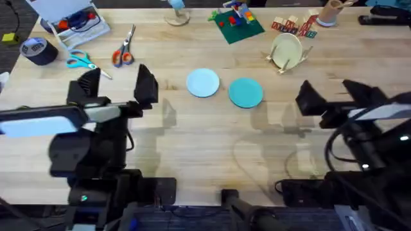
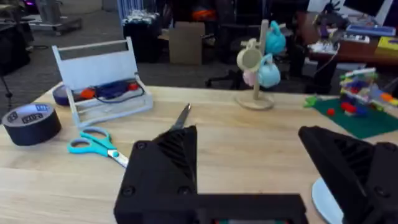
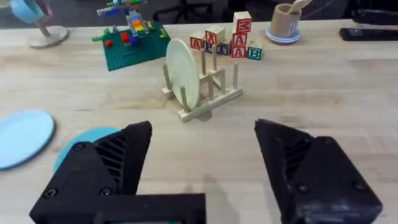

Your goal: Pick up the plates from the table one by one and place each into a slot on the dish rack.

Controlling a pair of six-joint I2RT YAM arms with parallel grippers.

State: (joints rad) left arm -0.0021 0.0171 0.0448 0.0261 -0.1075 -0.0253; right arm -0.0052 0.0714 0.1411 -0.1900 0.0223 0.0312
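1. wooden table (image 1: 205,144) carries both flat plates mid-board, untouched; no pick begun.
2. dish rack (image 3: 202,87) holds a cream plate (image 3: 181,71), further slots free.
3. right gripper (image 3: 202,180), jaws wide and empty, is nearest the teal plate (image 1: 245,92): descend, pinch its rim.
4. left gripper (image 1: 119,86), also open and empty, is well left of the light-blue plate (image 1: 203,83).

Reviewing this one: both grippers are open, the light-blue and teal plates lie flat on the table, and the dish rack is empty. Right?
Not quite: the dish rack already holds a cream plate standing upright between its pegs, as the right wrist view shows. The rest stands: light-blue plate and teal plate lie flat, both grippers open.
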